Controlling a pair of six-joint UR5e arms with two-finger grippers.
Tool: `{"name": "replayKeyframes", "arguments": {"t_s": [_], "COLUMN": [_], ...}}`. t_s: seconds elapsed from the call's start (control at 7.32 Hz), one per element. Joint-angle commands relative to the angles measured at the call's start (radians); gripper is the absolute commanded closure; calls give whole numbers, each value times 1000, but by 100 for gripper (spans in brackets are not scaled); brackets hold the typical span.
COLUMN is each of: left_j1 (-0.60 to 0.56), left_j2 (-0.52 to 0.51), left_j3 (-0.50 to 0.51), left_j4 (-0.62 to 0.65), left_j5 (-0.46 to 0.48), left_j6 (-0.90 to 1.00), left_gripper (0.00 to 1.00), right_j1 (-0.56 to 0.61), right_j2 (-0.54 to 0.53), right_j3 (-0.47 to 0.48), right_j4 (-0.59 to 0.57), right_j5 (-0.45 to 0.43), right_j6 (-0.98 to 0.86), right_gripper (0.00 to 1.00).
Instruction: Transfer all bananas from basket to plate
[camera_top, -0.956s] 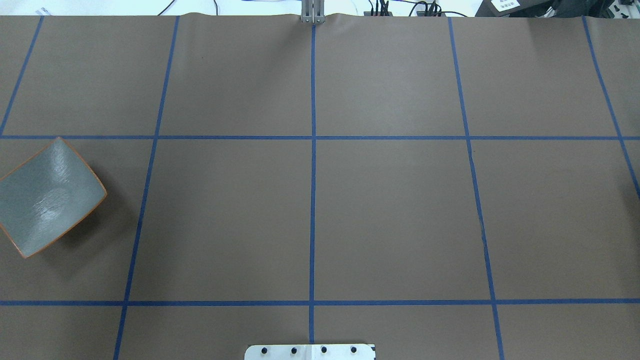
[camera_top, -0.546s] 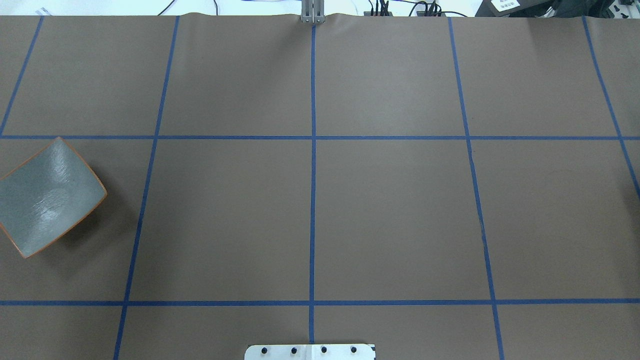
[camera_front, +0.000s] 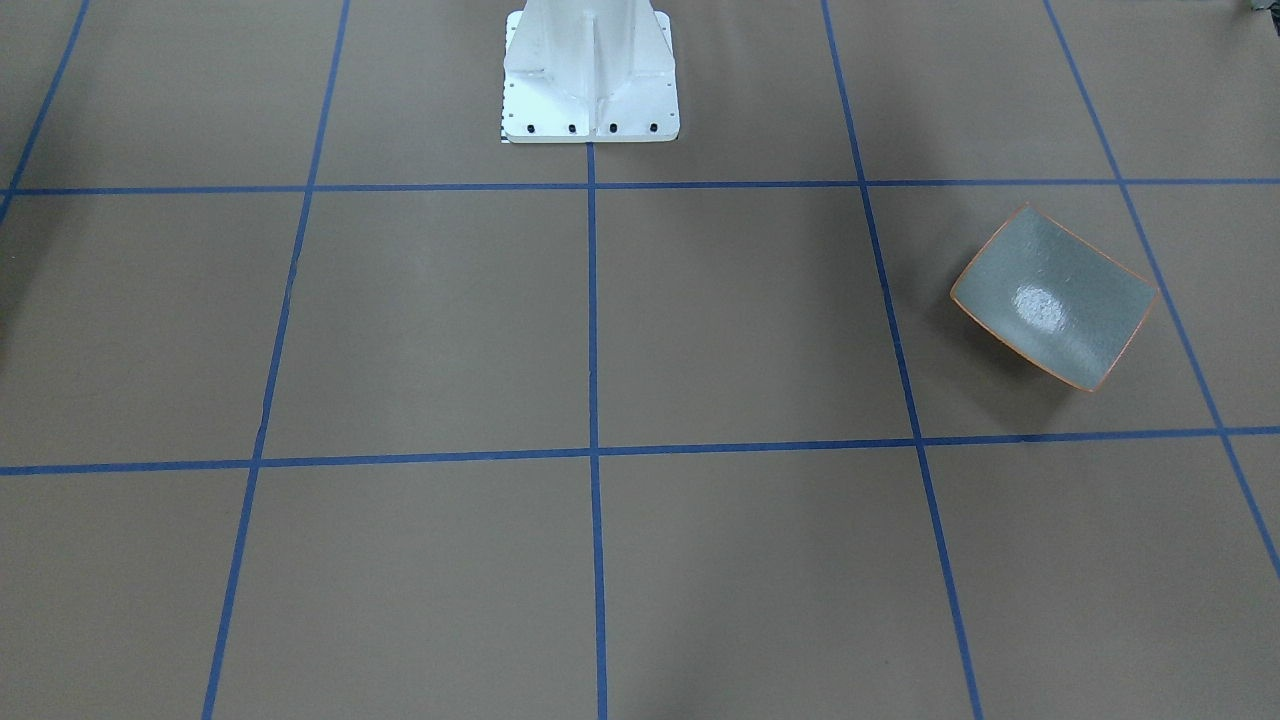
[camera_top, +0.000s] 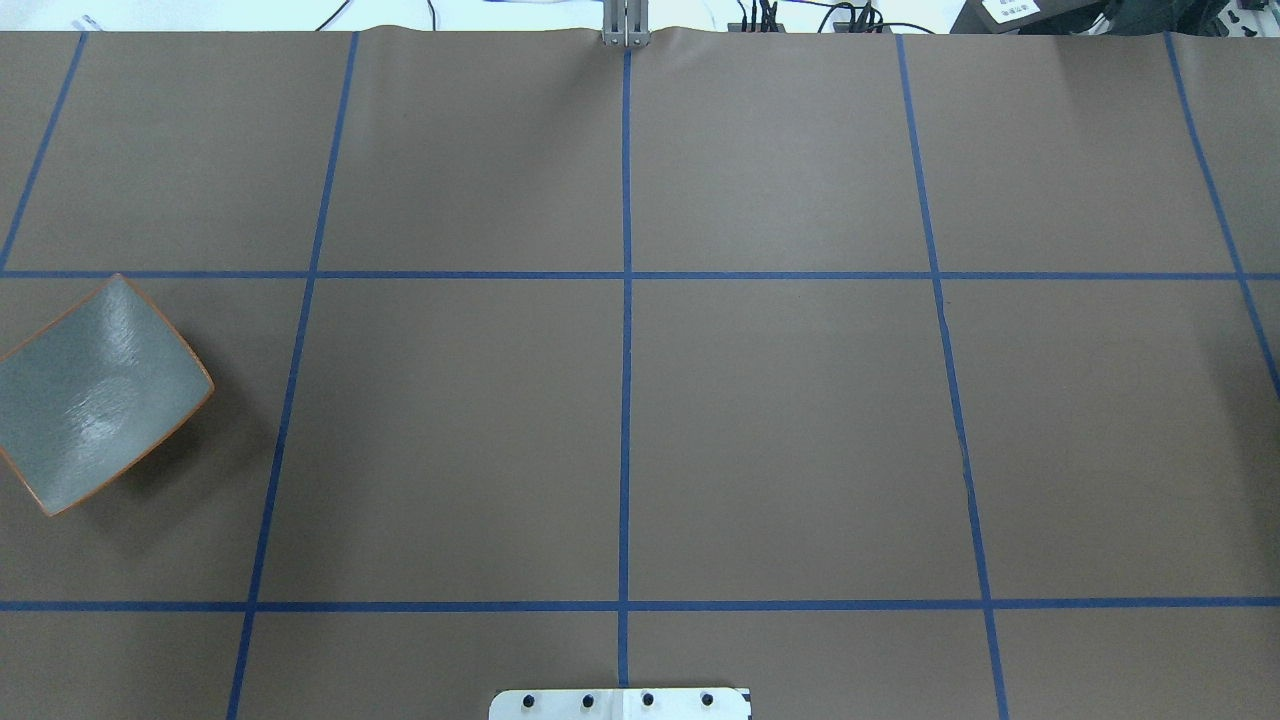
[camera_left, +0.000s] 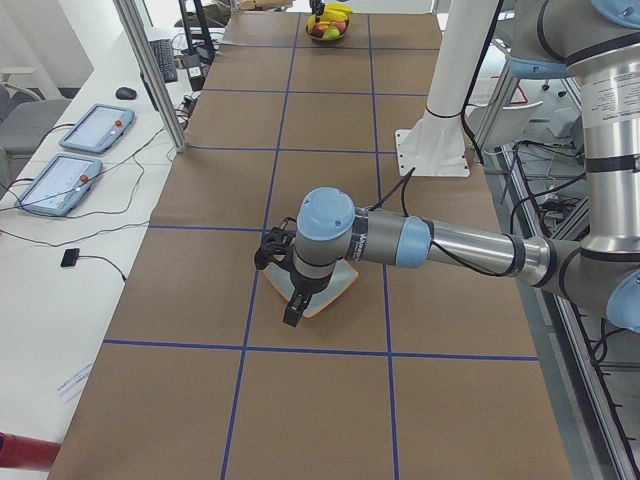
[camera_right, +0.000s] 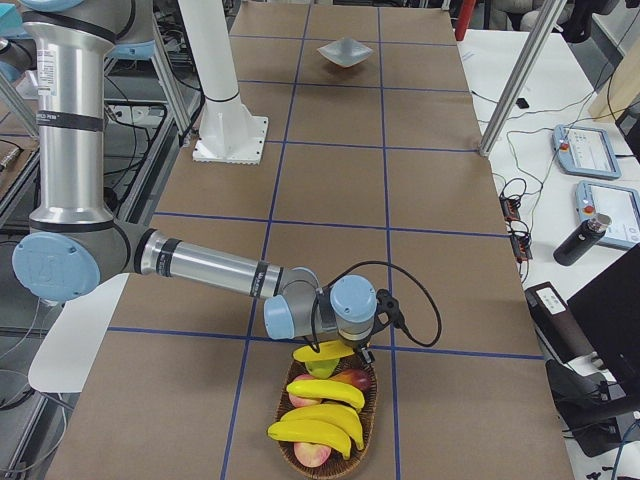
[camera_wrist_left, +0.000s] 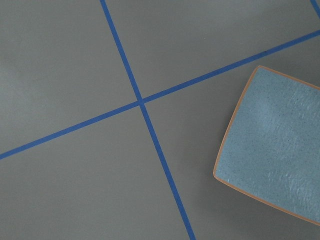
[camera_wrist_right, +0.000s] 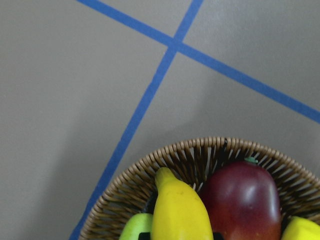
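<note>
1. Most of the bananas (camera_right: 322, 400) lie in the basket (camera_right: 372, 392), at the bottom middle of the right-side view. Several are stacked across its middle, and one more is held in my right gripper at the rim nearest to my arm.
2. In my right wrist view one banana (camera_wrist_right: 177, 212) fills the lower middle of the frame, with its tip pointing up toward the wicker rim. It touches a dark red fruit (camera_wrist_right: 245, 200) on its right and a green fruit (camera_wrist_right: 134, 227) on its left.
3. The plate (camera_top: 95, 400) sits at the left edge of the overhead view and at the middle right of the front view. In the right-side view it is at the top and the basket at the bottom, so the two are well apart.
4. My right gripper (camera_right: 350, 350) is low over the rim of the basket, at the upper banana. Small dark parts show on both sides of this banana at the bottom edge of the wrist view. The fingers are pressed on it.
5. My left gripper (camera_left: 294, 312) hangs over one corner of the plate in the centre of the left-side view, and the arm hides part of the plate. I cannot tell the gripper's state. My left wrist view shows the plate at the lower right and a crossing of blue tape lines (camera_wrist_left: 140, 101) in the middle.
6. All of this stands on the brown table (camera_top: 780, 430), and the white robot base (camera_front: 590, 70) is at the top of the front view.
</note>
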Motion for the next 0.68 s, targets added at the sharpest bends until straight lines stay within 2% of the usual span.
{"name": "replayKeyframes", "arguments": {"t_s": [0.0, 0.14, 0.27, 0.41, 0.55], "left_j1": [0, 0, 0, 0, 0], "left_j2": [0, 0, 3, 3, 14], "left_j3": [-6, -4, -1, 9, 0], "left_j4": [-69, -140, -157, -192, -253], "left_j5": [-1, -1, -20, -80, -89], "left_j6": [3, 0, -6, -6, -56], "left_gripper": [0, 0, 0, 0, 0], "right_j1": [8, 6, -14, -55, -110], "right_j2": [63, 91, 129, 166, 219], "right_j3": [255, 329, 353, 360, 361], "right_j4": [-323, -361, -359, -357, -356], "right_j5": [4, 4, 7, 1, -8], "right_j6": [59, 204, 374, 460, 583], "right_gripper": [100, 100, 100, 100, 100]}}
